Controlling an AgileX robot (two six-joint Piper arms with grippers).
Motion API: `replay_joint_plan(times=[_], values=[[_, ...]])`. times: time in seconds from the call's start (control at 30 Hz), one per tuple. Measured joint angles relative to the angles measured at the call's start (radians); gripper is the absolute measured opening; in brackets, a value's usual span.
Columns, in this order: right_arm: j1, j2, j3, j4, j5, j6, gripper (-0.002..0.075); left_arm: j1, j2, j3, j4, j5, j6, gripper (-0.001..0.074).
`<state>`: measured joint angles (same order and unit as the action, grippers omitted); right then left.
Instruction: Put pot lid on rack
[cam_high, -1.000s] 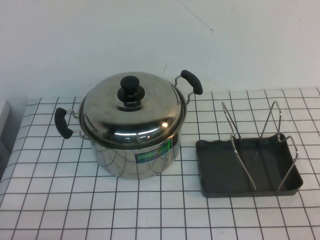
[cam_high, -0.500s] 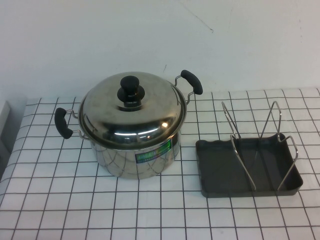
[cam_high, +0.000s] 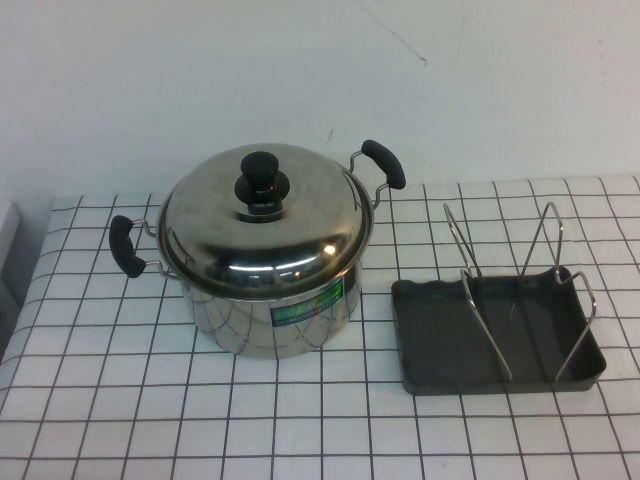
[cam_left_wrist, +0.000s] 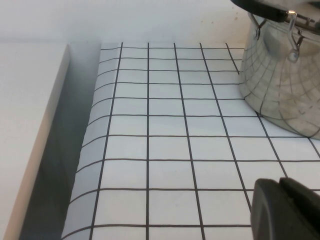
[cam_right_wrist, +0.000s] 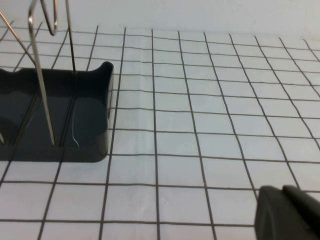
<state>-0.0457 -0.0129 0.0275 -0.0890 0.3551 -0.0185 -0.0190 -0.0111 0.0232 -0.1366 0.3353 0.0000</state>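
Pot lid: centre-left of the high view, seated on the pot, knob up for an easy grasp
Rack: right of the pot, loops upright to take the lid on edge
Left gripper: lower right of its wrist view; fingers closed, empty
Right gripper: lower right of its wrist view, near the rack; fingers closed, empty

Steel pot lid, black knob; grey rack; checked cloth.
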Motion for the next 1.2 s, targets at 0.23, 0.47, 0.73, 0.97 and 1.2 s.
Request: replay_joint_plan(times=[0.23, 0.47, 0.73, 0.97, 1.2], values=[[0.000, 0.000, 0.000, -0.003, 0.000, 0.000, -0.0003, 0.000, 0.000, 0.000, 0.000, 0.000, 0.000, -0.0003], [0.000, 0.000, 0.000, -0.003, 0.000, 0.000, -0.0003, 0.000, 0.000, 0.000, 0.000, 0.000, 0.000, -0.0003], [0.000, 0.000, 0.000, -0.005, -0.006, 0.000, -0.0003, 0.000, 0.000, 0.000, 0.000, 0.000, 0.000, -0.0003], [0.000, 0.000, 0.000, -0.006, -0.043, 0.000, -0.0003, 0.000, 0.000, 0.000, 0.000, 0.000, 0.000, -0.0003], [0.000, 0.000, 0.000, -0.006, -0.051, -0.006, -0.0003, 0.000, 0.000, 0.000, 0.000, 0.000, 0.000, -0.0003]])
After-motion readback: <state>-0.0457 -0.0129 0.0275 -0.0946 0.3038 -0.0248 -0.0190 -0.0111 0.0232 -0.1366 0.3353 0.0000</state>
